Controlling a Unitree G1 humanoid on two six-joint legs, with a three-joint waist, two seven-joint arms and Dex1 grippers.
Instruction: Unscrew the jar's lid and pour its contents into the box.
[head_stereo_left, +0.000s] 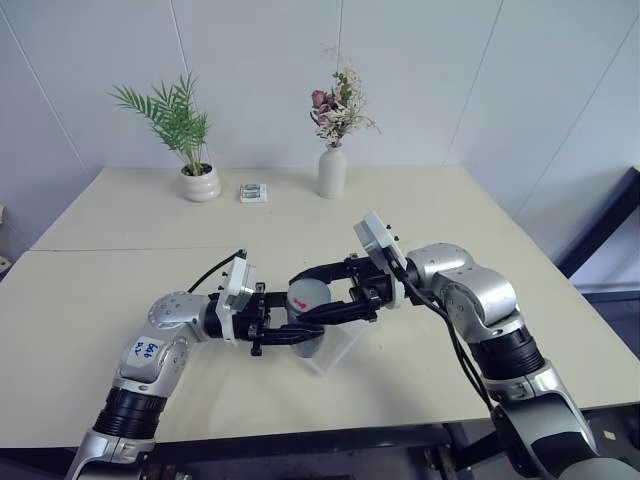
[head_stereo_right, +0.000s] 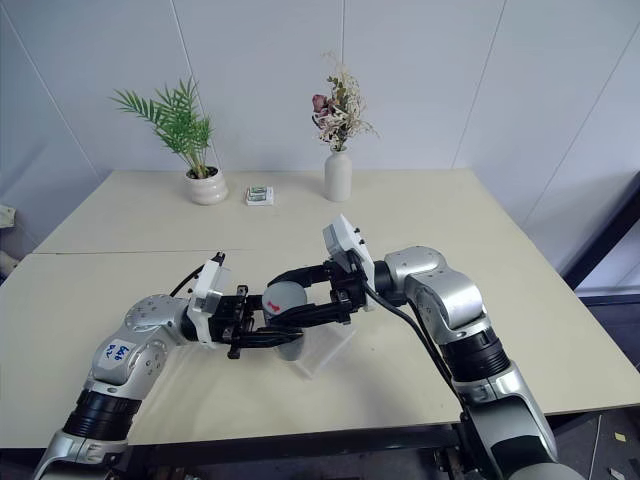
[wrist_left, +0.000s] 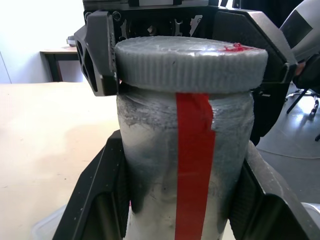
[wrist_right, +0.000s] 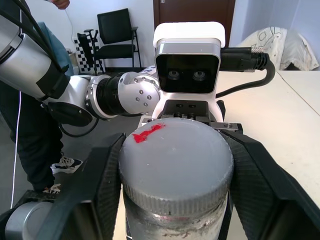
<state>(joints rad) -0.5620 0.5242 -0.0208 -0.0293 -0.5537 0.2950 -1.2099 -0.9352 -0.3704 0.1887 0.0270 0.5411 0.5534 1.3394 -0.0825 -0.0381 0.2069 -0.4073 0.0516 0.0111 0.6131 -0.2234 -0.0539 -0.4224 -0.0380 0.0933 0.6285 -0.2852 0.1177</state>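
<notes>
Jar (head_stereo_left: 305, 318) is clamped between the left gripper (head_stereo_left: 300, 333) fingers. Lid (wrist_right: 176, 155) is flanked by the right gripper (head_stereo_left: 325, 292) fingers, whose grip cannot be told. Box (head_stereo_left: 340, 352) is seen beneath.

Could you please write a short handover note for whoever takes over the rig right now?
Left gripper: shut on the jar, holding its body above the table.
Right gripper: its fingers bracket the lid on both sides; whether they are pressing on it cannot be told.
The lid sits on the jar, with no clear gap showing.
The box rests on the table directly beneath the jar.
The contents cannot be made out through the jar wall.
Done: jar lifted over the box, both grippers in place.
Left: finish unscrewing, take the lid off, tip the jar into the box.
</notes>
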